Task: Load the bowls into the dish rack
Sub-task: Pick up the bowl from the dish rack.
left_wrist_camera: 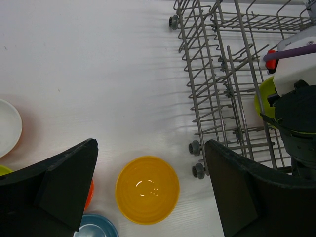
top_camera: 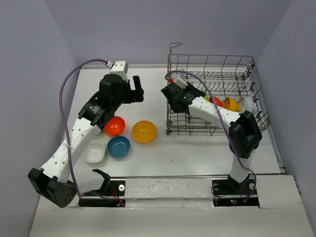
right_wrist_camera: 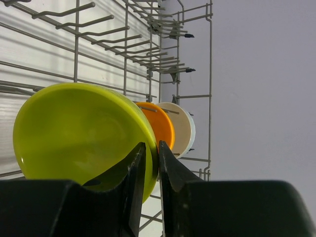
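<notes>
The dish rack (top_camera: pixel 217 79) stands at the back right. My right gripper (right_wrist_camera: pixel 152 153) reaches into it, shut on the rim of a lime green bowl (right_wrist_camera: pixel 79 133) that stands on edge. Behind that bowl stand an orange bowl (right_wrist_camera: pixel 159 123) and a white one (right_wrist_camera: pixel 180 129). On the table lie a red-orange bowl (top_camera: pixel 114 125), an orange-yellow bowl (top_camera: pixel 144 131), a blue bowl (top_camera: pixel 119 146) and a squarish white bowl (top_camera: pixel 94 153). My left gripper (left_wrist_camera: pixel 150 148) hangs open, high above the orange-yellow bowl (left_wrist_camera: pixel 147 190), holding nothing.
The rack's small wheels (left_wrist_camera: pixel 197 170) sit close to the orange-yellow bowl. Grey walls close in the table at the back and on both sides. My left arm (top_camera: pixel 84 128) stretches over the left group of bowls.
</notes>
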### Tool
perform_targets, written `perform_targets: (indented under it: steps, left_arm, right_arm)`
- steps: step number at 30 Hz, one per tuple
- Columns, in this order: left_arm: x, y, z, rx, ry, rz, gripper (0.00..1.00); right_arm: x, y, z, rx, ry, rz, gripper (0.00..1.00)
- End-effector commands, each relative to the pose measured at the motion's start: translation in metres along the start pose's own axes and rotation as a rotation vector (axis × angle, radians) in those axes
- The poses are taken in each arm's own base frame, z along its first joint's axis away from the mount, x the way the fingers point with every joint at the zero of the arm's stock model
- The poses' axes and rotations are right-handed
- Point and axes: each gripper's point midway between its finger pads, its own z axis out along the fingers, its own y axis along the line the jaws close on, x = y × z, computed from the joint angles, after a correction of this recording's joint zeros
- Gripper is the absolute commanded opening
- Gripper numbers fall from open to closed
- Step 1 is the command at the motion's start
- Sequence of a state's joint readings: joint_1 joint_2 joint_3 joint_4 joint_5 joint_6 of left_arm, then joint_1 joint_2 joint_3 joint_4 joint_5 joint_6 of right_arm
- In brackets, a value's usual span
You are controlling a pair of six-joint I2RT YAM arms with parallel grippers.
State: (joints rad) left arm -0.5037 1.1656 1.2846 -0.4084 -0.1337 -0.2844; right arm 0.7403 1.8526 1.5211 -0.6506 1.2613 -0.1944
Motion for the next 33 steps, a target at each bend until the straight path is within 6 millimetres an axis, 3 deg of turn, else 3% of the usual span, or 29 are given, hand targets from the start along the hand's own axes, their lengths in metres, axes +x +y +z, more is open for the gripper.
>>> perform_targets:
  steps: [1,19,29,33]
  left_arm:
    - [-0.0077,0.0017,-0.0048,-0.001,-0.038,0.012,0.99]
    - [-0.0087,0.0011,-0.0054,-0.002,-0.038,0.013,0.99]
    - [-0.0102,0.0008,-0.0053,-0.002,-0.040,0.011,0.99]
    - [-0.0109,0.0013,-0.0059,-0.005,-0.041,0.012,0.99]
  right_arm:
    - [-0.0045,0.0044,-0.0049,-0.052,-0.026,0.060,0.22]
    - [-0.0097,0.0038,-0.0102,-0.123,-0.046,0.117,0.28]
    - [-0.0132,0.0044,-0.0139,-0.163,-0.043,0.165,0.01]
    - [-0.0126,0.0046,-0.0131,-0.186,-0.025,0.180,0.01]
